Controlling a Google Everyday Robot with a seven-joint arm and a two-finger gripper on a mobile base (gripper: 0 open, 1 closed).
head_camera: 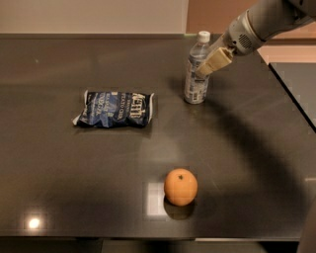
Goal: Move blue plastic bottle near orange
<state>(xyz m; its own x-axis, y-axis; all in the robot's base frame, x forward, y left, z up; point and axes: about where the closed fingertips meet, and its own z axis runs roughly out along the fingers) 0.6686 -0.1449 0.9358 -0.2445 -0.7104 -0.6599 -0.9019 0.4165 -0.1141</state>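
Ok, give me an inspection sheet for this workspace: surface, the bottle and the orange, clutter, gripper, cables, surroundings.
Surface: dark glossy table, with light reflections near its front edge.
Job's things: blue plastic bottle upright at the back, cap on; orange near the front edge, well apart from the bottle.
Clutter: dark-blue snack bag lying flat, to the picture's left of the bottle.
Grippers: gripper at the bottle's upper half, reaching in from the upper right; contact cannot be told.
Cables: nothing seen.
Surroundings: pale wall behind the table; second dark surface at the right edge.
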